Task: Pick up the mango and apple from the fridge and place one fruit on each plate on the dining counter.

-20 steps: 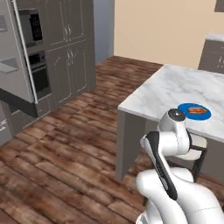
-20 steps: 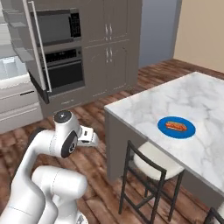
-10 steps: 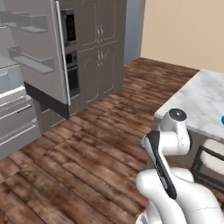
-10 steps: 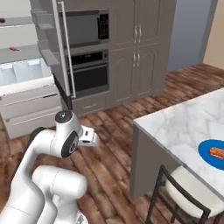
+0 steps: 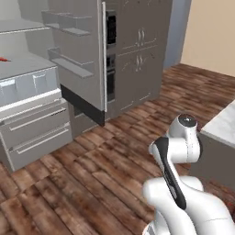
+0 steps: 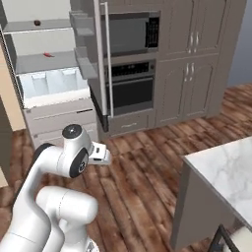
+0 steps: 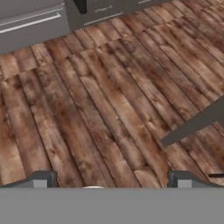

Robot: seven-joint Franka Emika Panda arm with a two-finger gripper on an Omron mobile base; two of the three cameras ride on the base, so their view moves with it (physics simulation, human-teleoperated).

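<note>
The fridge is seen standing open at the left of the right base view, its pale interior exposed, its door swung out toward the room and carrying small shelves on its inner face. On the top shelf a small dark round fruit, taken to be the apple, is seen near the back; one shelf down a thin red item lies flat, and the same red item is glimpsed at the left edge of the left base view. The mango cannot be made out from here. Beneath the shelves a translucent crisper drawer and grey lower drawers are shown closed. Just beside the open door a wall oven with a microwave above it is set into tall grey cabinets. A broad stretch of wooden floor lies between the arm and the fridge. The marble-topped desk is caught at its corner on the lower right, well apart from the fridge. The gripper is held over the floor, its jaws spread wide with nothing between them, and both dark fingertips are seen at the bottom of the hand view.
</note>
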